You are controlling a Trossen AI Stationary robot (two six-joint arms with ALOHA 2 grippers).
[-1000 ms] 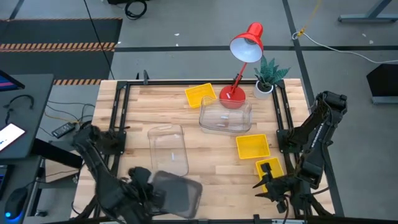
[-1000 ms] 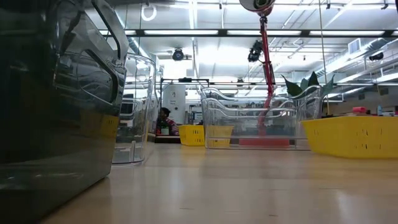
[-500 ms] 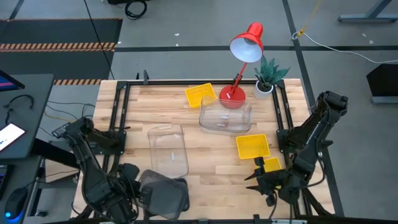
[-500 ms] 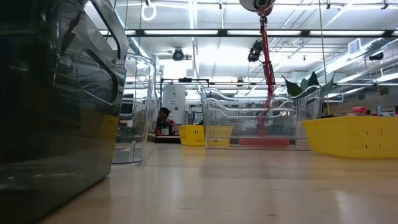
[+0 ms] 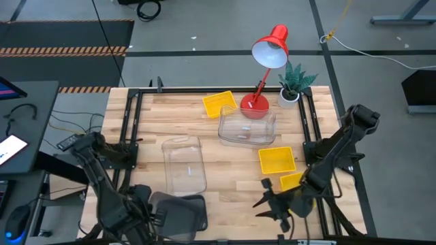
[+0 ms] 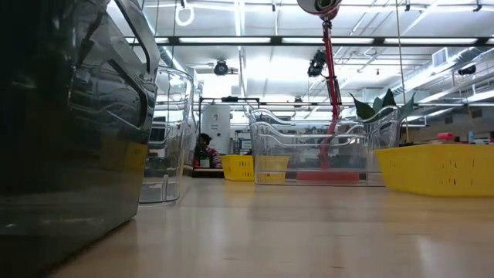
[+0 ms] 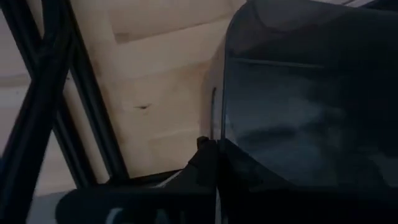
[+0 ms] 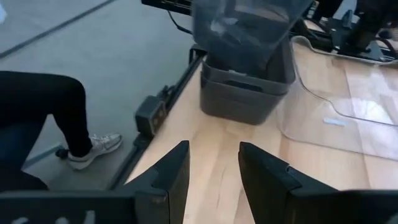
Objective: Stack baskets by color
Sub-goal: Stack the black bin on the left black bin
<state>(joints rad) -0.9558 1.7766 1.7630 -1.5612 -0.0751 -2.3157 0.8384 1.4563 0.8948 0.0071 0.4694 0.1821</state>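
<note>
Left end effector (image 5: 151, 216) grips grey basket (image 5: 182, 213), seemingly nested; right end effector (image 8: 211, 168) partly open.

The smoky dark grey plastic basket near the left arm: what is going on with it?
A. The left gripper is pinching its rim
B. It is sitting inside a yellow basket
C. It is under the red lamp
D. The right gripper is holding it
A: the left gripper is shut on the rim of the smoky dark grey plastic basket at the table's near edge, while the right gripper stands open, holding nothing.
</note>
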